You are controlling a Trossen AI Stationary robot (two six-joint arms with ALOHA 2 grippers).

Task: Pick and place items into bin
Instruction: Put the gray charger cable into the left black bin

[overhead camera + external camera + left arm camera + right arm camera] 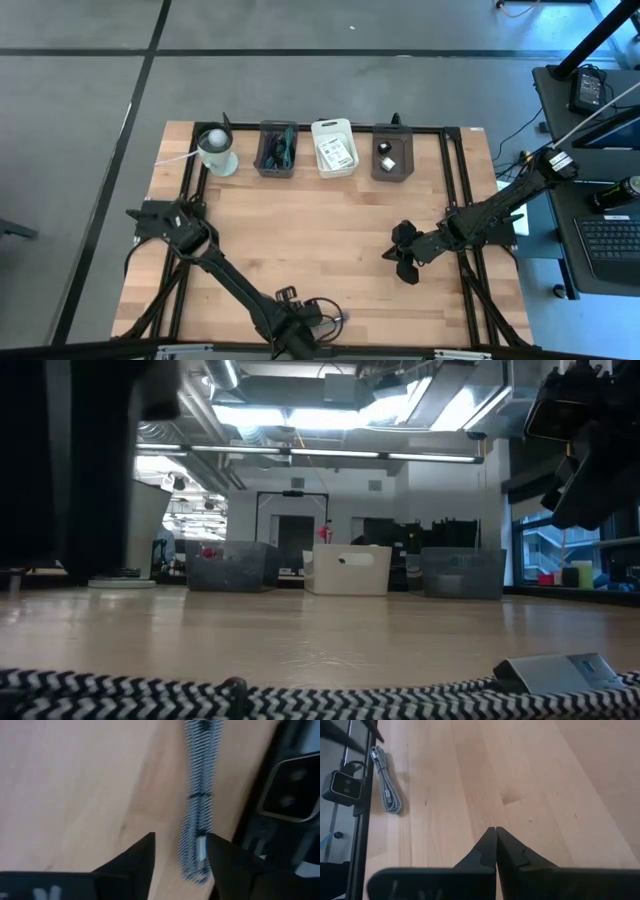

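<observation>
A black-and-white braided cable (201,815) lies bundled on the wooden table by its near edge. It also shows in the low view (200,698) and the right wrist view (387,785). My left gripper (180,842) is open low over the cable's end, one finger on each side; in the high view it is at the table's near edge (322,318). My right gripper (496,837) is shut and empty above the table's right middle (404,256). At the far edge stand a dark bin with teal tools (277,148), a white bin with cards (334,147) and a dark bin with cubes (392,156). My left gripper's fingers come from above and stand on either side of the cable's end (199,851), across the bundle. The end lies close against one finger (220,857). I cannot tell whether it touches. The cable lies flat on the table.
A pale round cup with a ball (217,150) stands left of the bins. A small camera (345,785) sits on the black frame at the near edge beside the cable. Bare wood (320,220) lies between the bins and the grippers.
</observation>
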